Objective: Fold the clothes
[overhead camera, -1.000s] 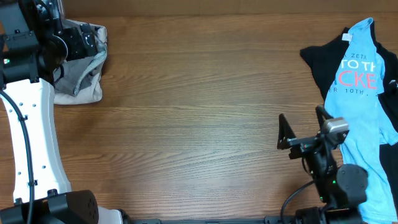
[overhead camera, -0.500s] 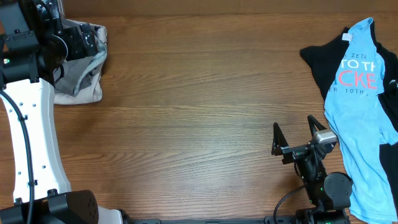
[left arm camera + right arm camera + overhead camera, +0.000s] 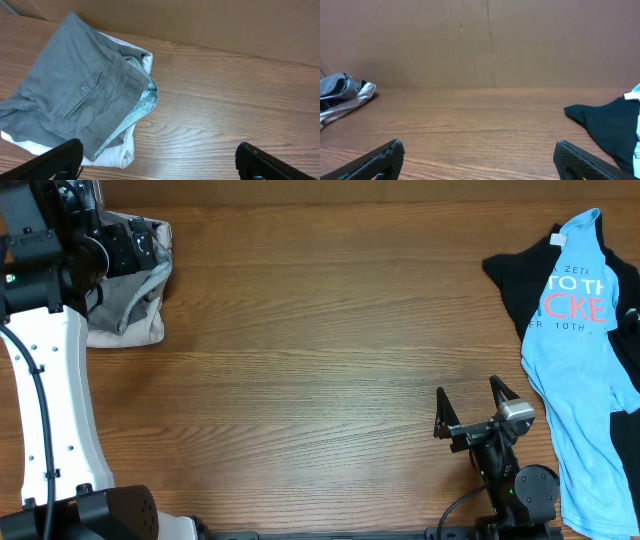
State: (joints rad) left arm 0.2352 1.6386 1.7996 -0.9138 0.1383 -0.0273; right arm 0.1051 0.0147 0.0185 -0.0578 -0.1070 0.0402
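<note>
Spotter: Right end effector [image 3: 468,396] sits nearer the front edge of the desk [image 3: 320,330] than a second ago, and a little further left. Clothes unmoved.
Logger: Fingers?
Spotter: Spread wide, nothing between them. Left end effector [image 3: 157,150] is likewise wide and empty, above the far-left corner.
Logger: Anything obscured?
Spotter: Left arm [image 3: 45,380] covers part of the pile in the overhead. T-shirt [image 3: 580,350] is folded, so its lettering is only partly readable. Black garment [image 3: 512,285] lies mostly under it, kind unclear.
Logger: Orientation?
Spotter: Grey shorts [image 3: 70,95] lie at the far-left corner, on top of beige shorts [image 3: 127,150]. In the left wrist view their long axis runs diagonally, top centre to lower left, and the waistband opening faces right toward bare desk. T-shirt runs far-to-near along the right edge, collar at the far end.
Logger: Look?
Spotter: Shorts dark grey and rumpled, slit pocket facing up, pale patterned lining showing at the waistband. T-shirt light blue, white and red letters.
</note>
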